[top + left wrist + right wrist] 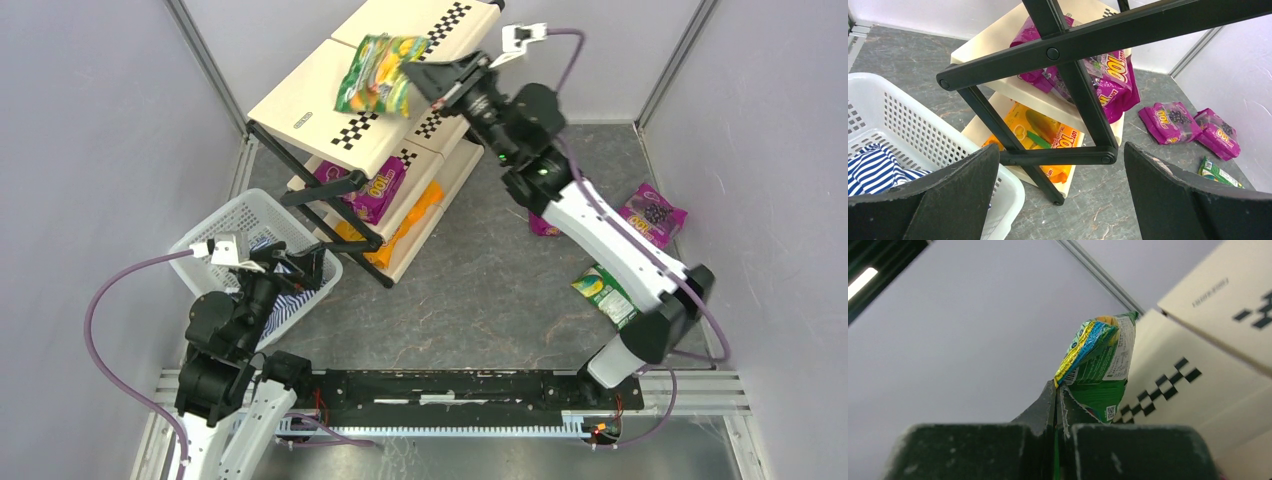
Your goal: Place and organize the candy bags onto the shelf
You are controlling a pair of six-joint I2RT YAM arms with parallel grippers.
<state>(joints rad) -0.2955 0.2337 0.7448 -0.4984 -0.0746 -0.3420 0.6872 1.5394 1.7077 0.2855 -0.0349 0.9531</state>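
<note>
Seen from overhead, the right tool (418, 78) is clamped tight on one edge of a glossy, crinkled green candy bag (378, 75) printed with yellow fruit. It holds the bag over the top tier of the shelf (300, 100), toward 12 o'clock; whether the bag touches the panel cannot be told. The shelf is a three-tier rack of smooth cream panels trimmed with black-and-white checkered strips, carried on a black tubular frame whose side bars cross like an X. A shiny purple candy bag (375, 190) lies on the middle tier, and flat orange candy bags (410, 225) lie on the bottom tier. On the dark grey, stone-mottled bench (480, 290), around 3 o'clock, lie a loose purple bag (652, 215), another purple bag (541, 227) mostly hidden under the right arm, and a loose green bag (605, 292). At 8 o'clock a white plastic mesh basket (215, 225) holds a soft blue-and-white striped cloth (280, 300). The left tool (1059, 150) hovers over the basket, its two dark wedge-shaped fingers (948, 200) spread wide apart around nothing.
</note>
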